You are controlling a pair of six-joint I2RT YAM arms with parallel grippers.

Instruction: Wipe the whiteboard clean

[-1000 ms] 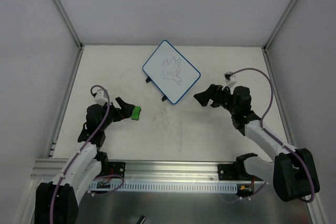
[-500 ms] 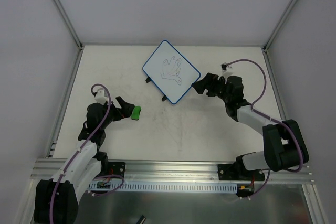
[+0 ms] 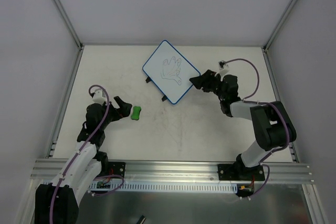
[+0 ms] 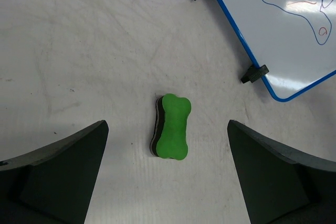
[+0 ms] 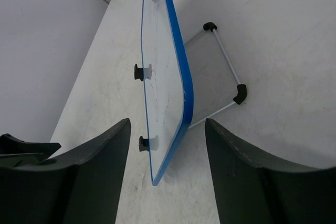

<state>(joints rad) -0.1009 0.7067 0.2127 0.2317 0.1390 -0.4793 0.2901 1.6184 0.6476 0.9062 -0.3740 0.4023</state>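
Small white rectangular blue-rimmed whiteboard [image 3: 171, 78] at 12 o'clock on the table [image 3: 210, 129], long axis 10-to-4 | right pincer [image 3: 195, 81] nearer, board at its 9 o'clock, jaws parted astride the rim, I see no contact | left pincer [image 3: 124, 107] wide open, empty, green bone-shaped eraser [image 3: 136, 113] just beside.

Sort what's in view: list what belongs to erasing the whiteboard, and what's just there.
For the job:
whiteboard, with a doodle on it
green eraser
left end effector, open, facing the eraser
right end effector, straddling the whiteboard's edge

Just there:
table
aluminium rail at the near edge
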